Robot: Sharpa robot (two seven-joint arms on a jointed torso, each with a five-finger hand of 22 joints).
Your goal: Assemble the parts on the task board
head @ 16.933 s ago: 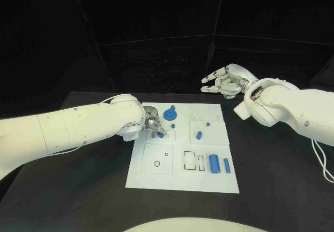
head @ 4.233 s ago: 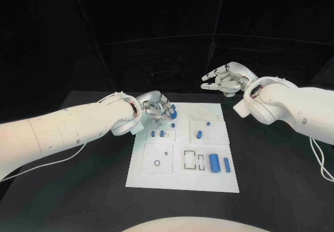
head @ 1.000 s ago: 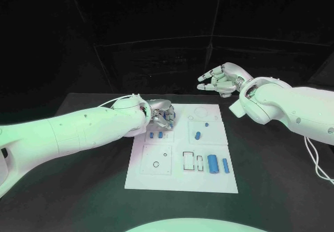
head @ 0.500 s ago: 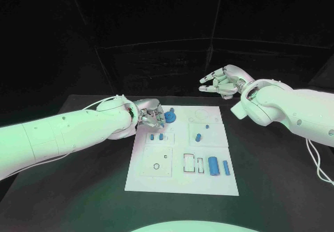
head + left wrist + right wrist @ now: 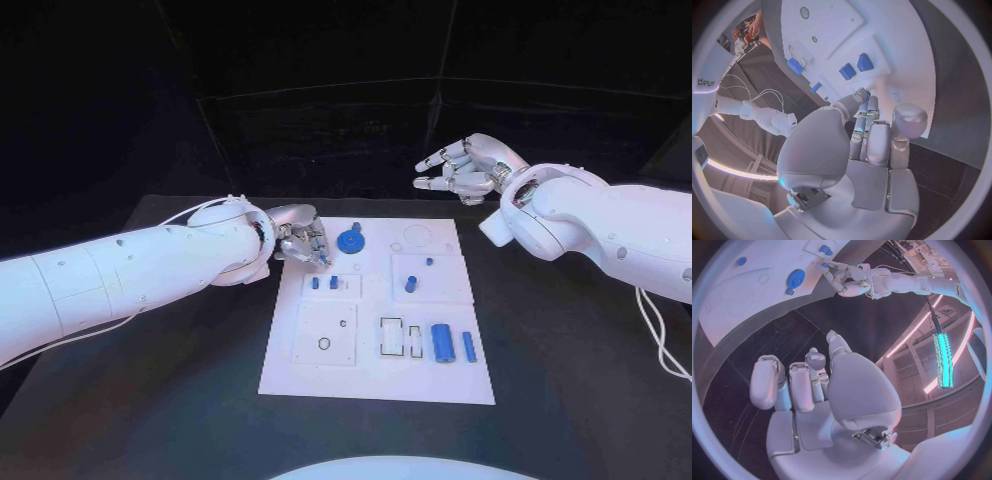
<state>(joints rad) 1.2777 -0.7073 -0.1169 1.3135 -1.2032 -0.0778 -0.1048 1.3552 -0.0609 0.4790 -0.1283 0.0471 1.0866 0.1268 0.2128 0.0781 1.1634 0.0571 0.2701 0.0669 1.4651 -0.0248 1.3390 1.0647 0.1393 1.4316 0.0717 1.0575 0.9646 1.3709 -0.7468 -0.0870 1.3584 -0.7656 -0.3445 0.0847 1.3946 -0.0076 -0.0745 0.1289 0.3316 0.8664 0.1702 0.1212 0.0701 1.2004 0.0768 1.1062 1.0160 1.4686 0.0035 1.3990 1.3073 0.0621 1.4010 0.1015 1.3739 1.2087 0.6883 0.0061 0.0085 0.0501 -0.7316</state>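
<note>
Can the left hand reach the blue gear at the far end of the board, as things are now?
Probably yes. The left hand hangs at the board's far left corner, holding a small blue peg, and the blue gear lies right beside it with nothing between them. The right hand is raised well away.

head: we look down from above onto the table [image 5: 173,400] with the white board [image 5: 378,372] mid-picture, both arms entering from the sides | left wrist: close behind left hand [image 5: 864,150], facing the board [image 5: 836,30] | right wrist: behind right hand [image 5: 811,385], farther off, facing the board's edge [image 5: 742,305] | shared: board, blue gear [image 5: 351,241] [image 5: 795,277]
</note>
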